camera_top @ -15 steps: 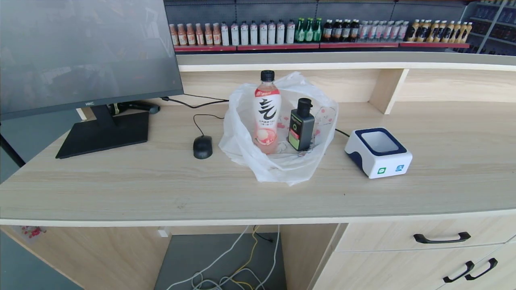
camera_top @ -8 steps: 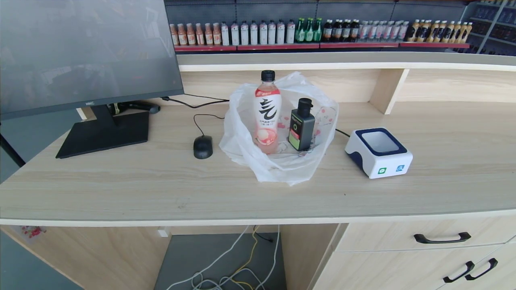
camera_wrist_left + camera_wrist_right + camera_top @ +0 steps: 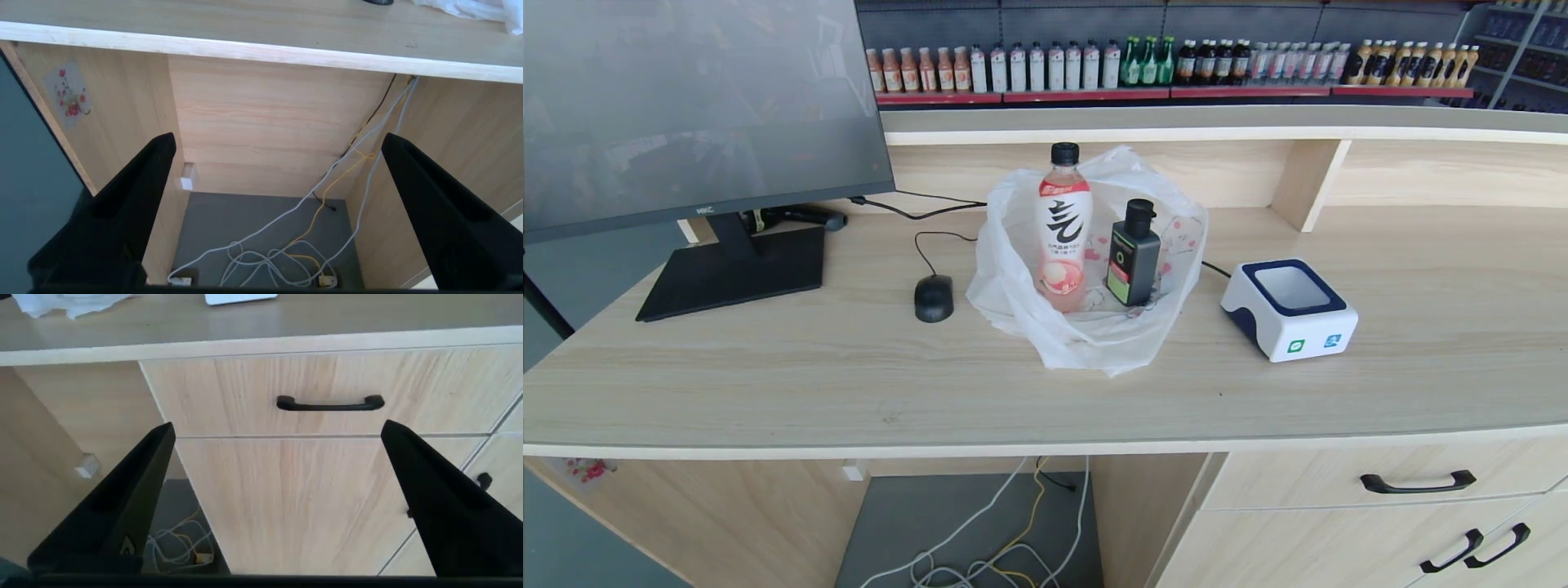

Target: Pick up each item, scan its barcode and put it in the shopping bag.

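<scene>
Only the right gripper has moved over the last second, sideways and turning, and it is still moving. The head view matches both earlier ones item for item: the bottles, bag and scanner sit where they were, and neither arm has come up over the tabletop (image 3: 768,367). Judgement: no item waits outside the bag, so the scan-and-bag work looks finished or nearly so. Whether every barcode was read cannot be told from this.

Left gripper (image 3: 278,140): released, fingers spread wide, nothing between them. It hangs below the tabletop edge, facing the knee space and its cables (image 3: 327,212).

Right gripper (image 3: 278,426): likewise released and empty, below the edge, facing the drawer handle (image 3: 329,403).

Bag (image 3: 1013,269): on the tabletop, above and ahead of both grippers, roughly between them. It lies off to the right of the left gripper and to the left of the right one. Mouth gapes upward.

Pink bottle (image 3: 1063,237): inside the bag, upright, long axis vertical, cap up, label turned toward the grippers' side.

Dark bottle (image 3: 1134,261): inside the bag, just beside the pink bottle on the side nearer the right gripper, with a small gap between them. Upright, long axis vertical, cap up, label also toward the grippers' side.

Scanner (image 3: 1289,309): on the tabletop above the right gripper, just beside the bag, window facing up.

Note: both bottles stand free in a soft bag, so a nudge to the plastic could tip them, the tall pink one first.
</scene>
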